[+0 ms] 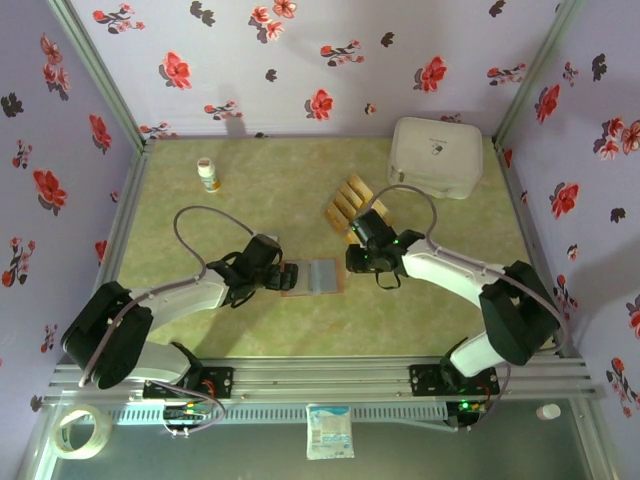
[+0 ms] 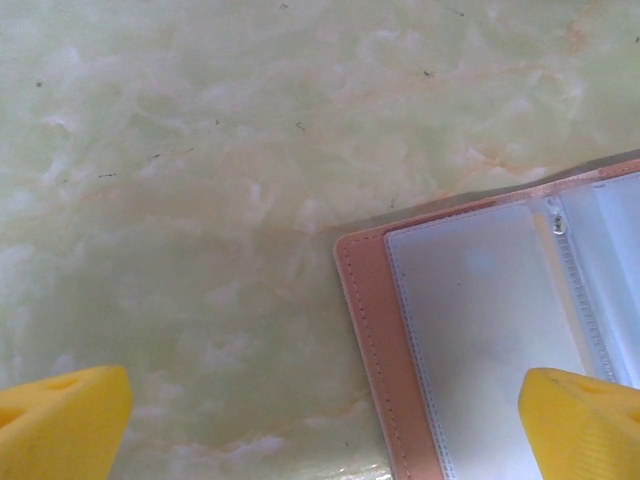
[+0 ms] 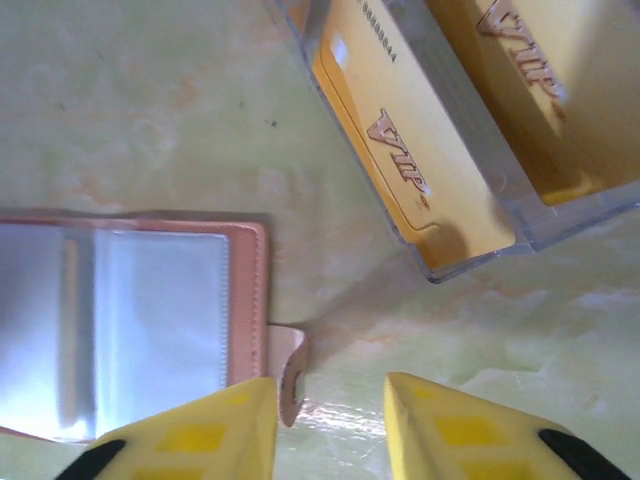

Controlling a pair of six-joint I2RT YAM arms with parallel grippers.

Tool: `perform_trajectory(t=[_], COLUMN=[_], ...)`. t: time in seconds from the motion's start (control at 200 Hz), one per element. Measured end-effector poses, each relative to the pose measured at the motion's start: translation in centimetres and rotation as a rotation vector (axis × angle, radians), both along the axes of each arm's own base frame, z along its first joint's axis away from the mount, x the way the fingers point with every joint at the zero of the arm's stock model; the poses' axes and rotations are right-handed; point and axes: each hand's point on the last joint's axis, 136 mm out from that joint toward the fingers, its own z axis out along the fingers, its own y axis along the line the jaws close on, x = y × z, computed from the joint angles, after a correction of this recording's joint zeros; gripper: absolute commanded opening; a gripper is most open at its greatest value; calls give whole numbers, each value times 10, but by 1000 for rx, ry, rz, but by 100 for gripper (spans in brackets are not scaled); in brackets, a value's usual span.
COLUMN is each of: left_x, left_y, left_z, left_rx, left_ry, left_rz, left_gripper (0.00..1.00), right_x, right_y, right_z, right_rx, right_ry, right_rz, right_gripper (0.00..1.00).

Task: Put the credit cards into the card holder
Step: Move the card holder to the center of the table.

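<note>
R gripper part-open, empty, beside card holder; L gripper wide open over it; we reckon no credit cards loaded yet.

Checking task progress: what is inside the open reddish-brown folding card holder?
The card holder shows clear plastic sleeves, seemingly empty; layers beneath the top sleeves are covered.

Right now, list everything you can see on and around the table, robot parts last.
card holder: one, reddish-brown, lying open, centre
credit cards: a row, count unclear, tan-orange, beyond the holder
box: one, white, far right corner
bottle: one, white, far left
tape roll: one, clear, near left corner
packet: one, white and blue, near edge
left gripper: one, yellow-tipped, open, at holder's left edge
right gripper: one, yellow-tipped, open, by holder's right edge
</note>
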Motion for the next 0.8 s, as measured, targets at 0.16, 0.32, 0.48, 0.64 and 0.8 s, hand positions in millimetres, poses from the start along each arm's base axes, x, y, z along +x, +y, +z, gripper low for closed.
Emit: perform_trajectory(t=[0.16,0.32,0.48,0.64,0.8], left_x=[1,1,1,1,1], left_y=[-1,-1,-1,-1,-1], left_z=[1,1,1,1,1], left_rx=[-4,-7,-7,-7,-7], left_ry=[-3,-4,-4,-4,-4], left_rz=[-1,-2,-2,-2,-2], left_gripper=[100,100,100,100,100], right_x=[0,-1,-3,-3,-7], right_y=[6,10,13,15,12], right_z=[-3,-23,-34,-34,-30], right_rx=[15,2,2,8,-4], right_ry=[21,66,96,97,92], right_rz=[8,15,27,39,67], right_gripper=[38,31,5,0,0])
